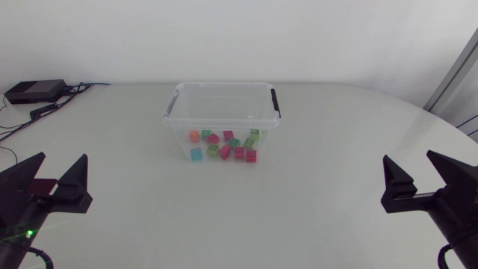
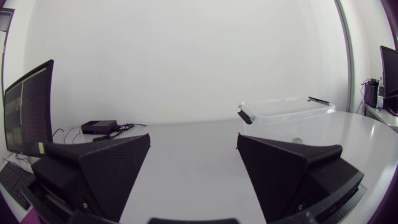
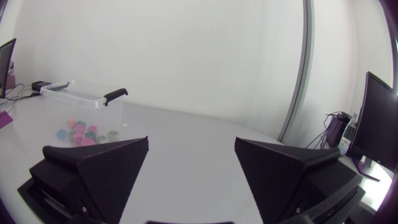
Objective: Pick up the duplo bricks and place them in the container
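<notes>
Left tool [image 1: 58,161], right tool [image 1: 410,158], both agape

This looks like a robotics lab or test room rather than a home. A broad, pale grey, round-edged worktop [image 1: 321,149] carries a clear plastic container with black handles [image 1: 216,122] at its middle, holding small bright plastic duplo bricks [image 1: 224,146]. A flat black electronics box [image 1: 33,91] with thin black cables [image 1: 77,89] sits at the far left corner. At the near left and near right edges are the matte black, wedge-fingered left tool [image 1: 60,159] and right tool [image 1: 411,158] of two robot arms.
</notes>
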